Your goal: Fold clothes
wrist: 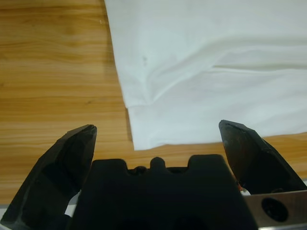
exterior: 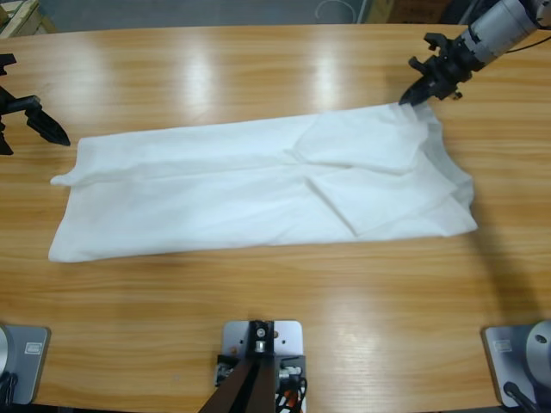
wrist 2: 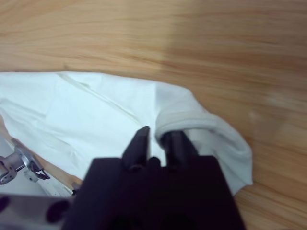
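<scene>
The clothes are one white T-shirt (exterior: 258, 189), folded into a long band across the middle of the wooden table (exterior: 258, 327). My right gripper (exterior: 406, 99) comes in from the upper right and is shut on the shirt's far right corner. In the right wrist view a bunched fold of the T-shirt (wrist 2: 96, 115) sits between the right gripper's (wrist 2: 156, 134) nearly closed jaws. My left gripper (exterior: 34, 136) stands open at the table's left edge, just short of the shirt's left end. Seen from the left wrist, the T-shirt's (wrist: 216, 72) edge lies just ahead of the left gripper (wrist: 157, 127).
Bare wood surrounds the shirt on every side. Beyond the table's far edge a wooden frame (exterior: 17, 17) shows at the upper left.
</scene>
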`<action>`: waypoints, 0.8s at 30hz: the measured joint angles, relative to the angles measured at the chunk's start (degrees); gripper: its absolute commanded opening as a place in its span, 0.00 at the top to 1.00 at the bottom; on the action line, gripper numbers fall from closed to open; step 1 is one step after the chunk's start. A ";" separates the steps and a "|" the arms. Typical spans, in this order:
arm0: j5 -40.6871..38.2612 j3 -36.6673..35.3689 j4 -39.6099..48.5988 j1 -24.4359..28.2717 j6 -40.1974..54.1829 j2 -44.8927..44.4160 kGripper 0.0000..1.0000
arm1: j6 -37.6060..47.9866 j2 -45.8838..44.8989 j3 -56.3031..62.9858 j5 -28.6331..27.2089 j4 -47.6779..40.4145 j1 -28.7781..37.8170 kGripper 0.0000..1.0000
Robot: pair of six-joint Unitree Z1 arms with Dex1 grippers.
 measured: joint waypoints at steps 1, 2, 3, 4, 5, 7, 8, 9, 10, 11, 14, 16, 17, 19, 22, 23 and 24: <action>0.00 0.00 0.00 0.00 0.00 0.00 0.00 | 0.00 0.00 0.03 -0.04 0.00 0.00 1.00; 0.00 0.00 0.00 0.00 0.00 0.00 0.00 | 0.00 0.00 0.04 -0.07 0.00 0.00 1.00; 0.00 0.00 0.00 0.00 0.00 0.00 0.00 | 0.00 0.00 0.04 -0.07 0.00 0.00 1.00; 0.00 0.00 0.00 0.00 0.00 0.00 0.00 | 0.00 0.00 0.04 -0.07 0.02 0.00 1.00; 0.00 0.00 0.00 0.00 0.00 0.00 0.00 | 0.00 0.00 0.04 -0.07 0.06 0.00 1.00; 0.00 0.00 0.00 0.00 0.00 0.00 0.00 | 0.00 0.00 0.04 -0.07 0.20 -0.03 1.00; 0.00 0.00 0.00 0.00 0.00 0.00 0.00 | -0.01 0.00 0.03 -0.07 0.34 -0.12 1.00; 0.00 0.00 0.00 0.00 0.00 0.00 0.00 | -0.06 0.00 0.00 -0.07 0.56 -0.32 1.00; 0.00 0.00 0.00 0.00 0.00 0.00 0.00 | -0.13 0.00 -0.16 -0.07 1.00 -0.63 1.00; 0.00 0.00 0.00 0.00 0.00 0.00 0.00 | -0.21 0.00 -0.41 -0.07 1.57 -0.93 1.00; 0.00 0.00 0.00 0.00 0.00 0.00 0.00 | -0.45 0.00 -2.80 -0.07 4.03 -1.32 1.00; 0.00 0.00 0.00 0.00 0.00 0.00 0.00 | -0.62 0.00 -5.23 -0.07 5.96 -1.46 1.00; 0.00 0.00 0.00 0.00 0.00 0.00 0.00 | -0.71 0.03 -6.48 -0.07 6.92 -1.53 1.00; 0.00 0.00 0.00 0.00 0.00 0.00 0.00 | -0.91 0.16 -8.69 -0.07 8.59 -1.62 1.00; 0.01 0.00 0.00 0.00 0.00 0.00 0.00 | -1.05 0.70 -10.98 -0.07 10.44 -1.63 1.00; 0.02 0.00 0.00 0.01 0.00 0.00 0.00 | -1.08 0.95 -11.54 -0.07 10.80 -1.63 1.00; 0.03 0.00 0.00 0.04 0.00 0.00 0.00 | -1.09 1.20 -11.81 -0.07 11.05 -1.63 1.00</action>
